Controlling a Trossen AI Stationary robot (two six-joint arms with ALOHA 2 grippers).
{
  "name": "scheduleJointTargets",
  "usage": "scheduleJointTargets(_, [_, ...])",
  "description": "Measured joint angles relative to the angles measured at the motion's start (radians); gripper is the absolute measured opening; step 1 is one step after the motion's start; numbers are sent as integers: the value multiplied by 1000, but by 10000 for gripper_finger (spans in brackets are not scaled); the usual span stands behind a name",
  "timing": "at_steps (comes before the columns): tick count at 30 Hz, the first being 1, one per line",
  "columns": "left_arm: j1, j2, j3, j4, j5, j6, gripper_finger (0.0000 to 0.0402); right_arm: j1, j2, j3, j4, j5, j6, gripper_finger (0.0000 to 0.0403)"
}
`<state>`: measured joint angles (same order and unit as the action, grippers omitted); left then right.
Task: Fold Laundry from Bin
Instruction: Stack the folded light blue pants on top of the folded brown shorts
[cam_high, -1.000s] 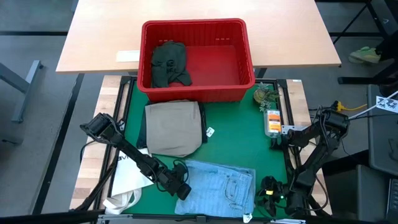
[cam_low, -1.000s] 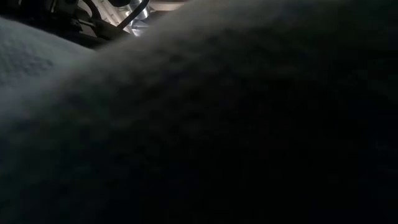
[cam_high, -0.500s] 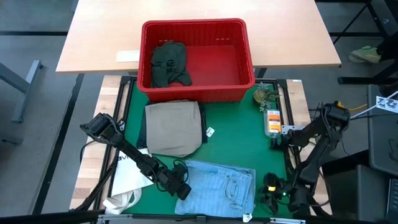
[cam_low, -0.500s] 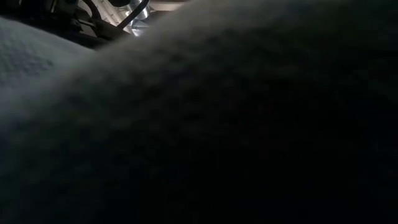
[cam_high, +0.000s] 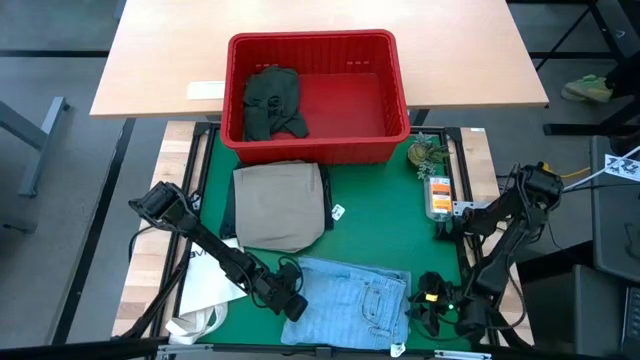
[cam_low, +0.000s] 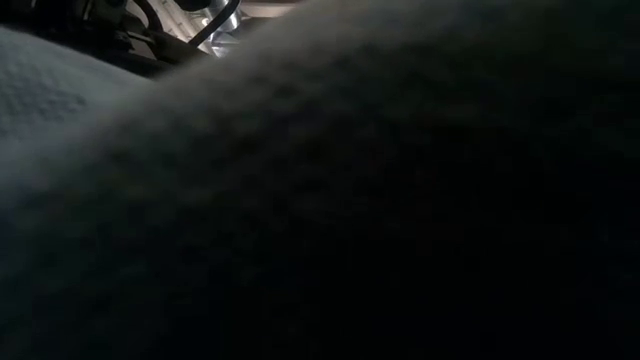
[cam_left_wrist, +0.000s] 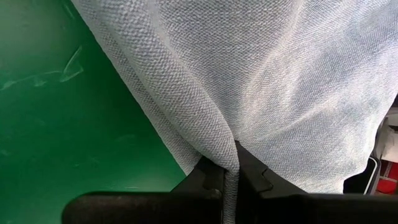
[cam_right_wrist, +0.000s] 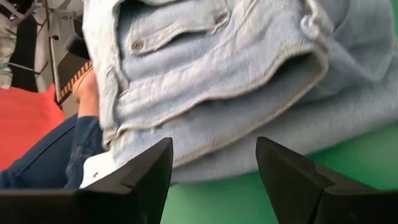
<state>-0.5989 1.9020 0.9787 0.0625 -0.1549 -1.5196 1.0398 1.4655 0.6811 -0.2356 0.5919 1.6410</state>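
Overhead view straight down, low view smothered by cloth, wrists close on light blue jeans (cam_high: 355, 297)

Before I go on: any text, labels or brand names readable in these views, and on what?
Nothing reads clearly in any view.
White tote bag: dark print at its edge, mostly hidden by the left arm, unreadable.
Small white tag on the green mat: too small to read.
Orange-and-white item at the mat's right edge: label too small to read.
White sheet on the wooden table: no lettering discernible.
Light blue jeans: buttons and stitching only, no brand visible.
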Motion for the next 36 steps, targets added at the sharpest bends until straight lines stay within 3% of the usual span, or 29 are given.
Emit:
scheduleJointTargets(10, [1,0,0,9,0,-23,3,-90,11,0,-3,-111,-108,232])
scheduleJointTargets(21, [1,0,0,13,-1,-17,5,-92,11,0,-93,-243,-67,232])
scheduleJointTargets(36, [1,0,0,13,-1,-16,6,-91,11,0,-121,-270,-44,232])
